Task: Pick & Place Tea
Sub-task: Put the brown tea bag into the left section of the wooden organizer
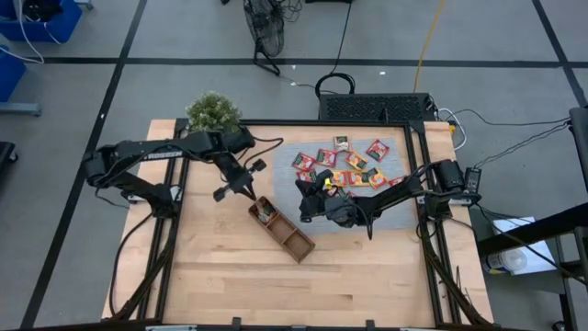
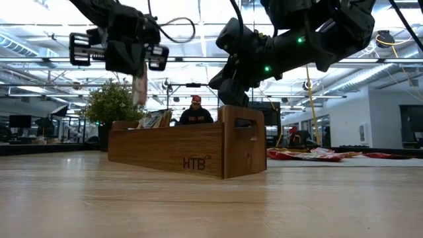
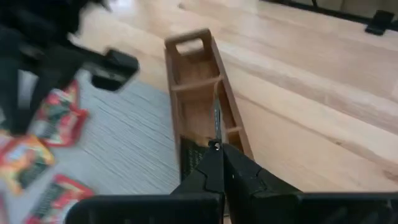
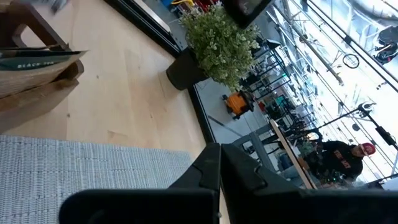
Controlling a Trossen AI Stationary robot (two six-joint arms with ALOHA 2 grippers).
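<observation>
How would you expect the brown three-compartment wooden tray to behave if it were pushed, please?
The brown three-compartment wooden tray looks rigid and solid, so it would probably slide rather than flex. Long and low on the table, it seems unlikely to tip.

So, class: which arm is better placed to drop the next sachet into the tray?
Left. The left gripper is shut on a sachet above the tray; the right gripper, shut, carries nothing visible.
</observation>
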